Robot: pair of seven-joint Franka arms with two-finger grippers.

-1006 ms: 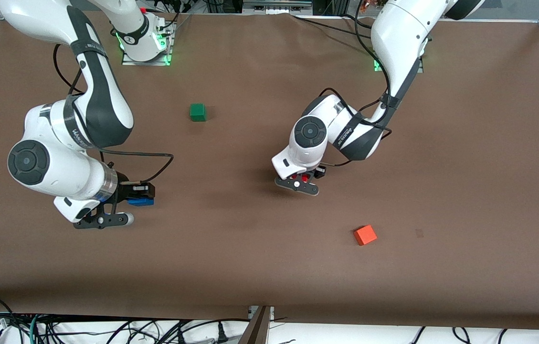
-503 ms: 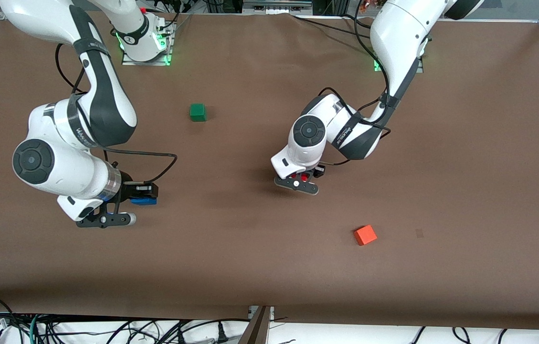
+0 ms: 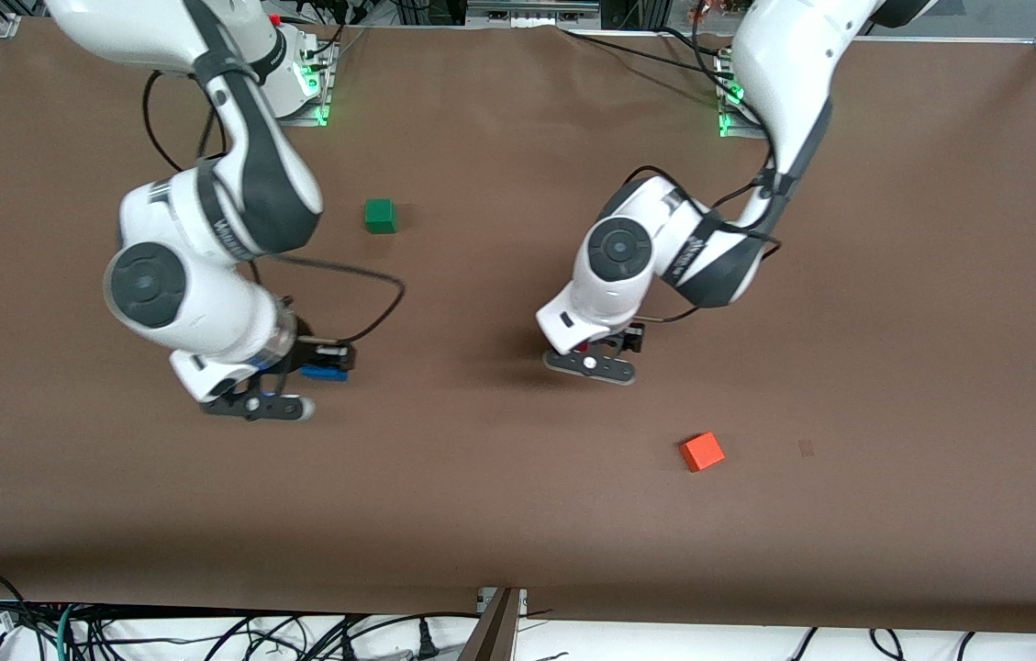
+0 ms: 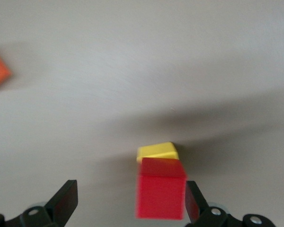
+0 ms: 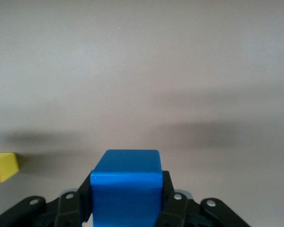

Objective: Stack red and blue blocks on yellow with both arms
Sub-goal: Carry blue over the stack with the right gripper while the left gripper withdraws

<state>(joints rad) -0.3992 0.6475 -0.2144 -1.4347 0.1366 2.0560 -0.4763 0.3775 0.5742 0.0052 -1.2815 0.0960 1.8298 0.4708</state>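
- The right gripper (image 3: 320,365) hangs over bare table toward the right arm's end, clamped on the blue block (image 5: 126,188).
- A green cube (image 3: 380,216) sits nearer the bases.
- The left gripper (image 4: 128,208) is spread wide above the red block (image 4: 161,195), which sits on the yellow cube (image 4: 157,151).
- An orange cube (image 3: 702,452) lies apart, nearer the camera.

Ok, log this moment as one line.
red block on yellow block | left gripper open over it | right gripper holds blue block
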